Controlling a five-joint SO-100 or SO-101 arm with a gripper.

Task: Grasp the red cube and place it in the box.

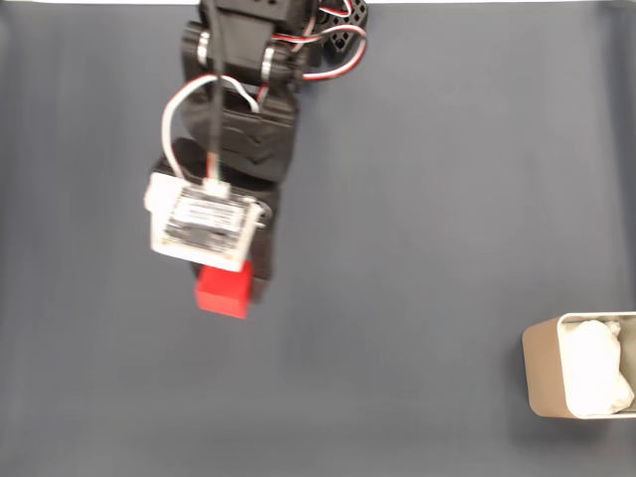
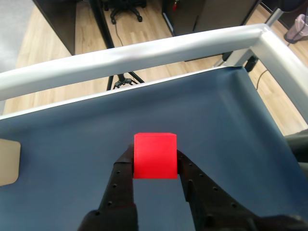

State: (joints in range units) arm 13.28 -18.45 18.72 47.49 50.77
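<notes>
Red cube sits clamped between the two black fingers of the gripper, its side faces pressed by the jaws, in the wrist view. In the fixed view the red cube pokes out below the arm's white camera module, left of centre over the dark blue-grey table. Well apart, at the lower right edge, stands the box, beige-grey with white wadding inside. A white metal rail borders the table's far side in the wrist view.
</notes>
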